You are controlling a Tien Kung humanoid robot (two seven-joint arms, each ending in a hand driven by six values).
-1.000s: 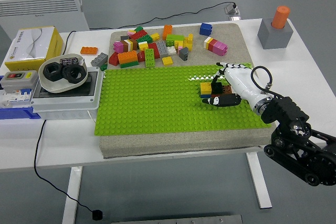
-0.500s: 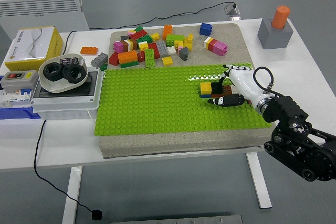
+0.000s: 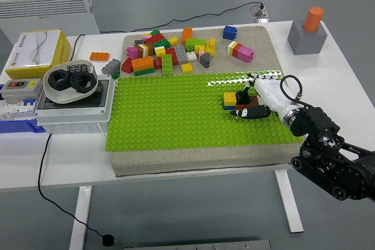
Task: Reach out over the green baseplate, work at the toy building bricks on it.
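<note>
Green studded plastic forms the baseplate (image 3: 176, 115), which is laid on a grey slab in the middle of the white tabletop (image 3: 70, 156). A small cluster of bricks (image 3: 234, 100), yellow, brown and blue, is seated near the plate's right edge. The right robot hand (image 3: 256, 99), white with black fingers, is curled around this cluster from the right, with its fingers touching the bricks. A loose pile of coloured bricks (image 3: 170, 51) is spread on the slab beyond the plate. An orange cylinder in a grey block (image 3: 307, 32) is placed at the far right corner.
</note>
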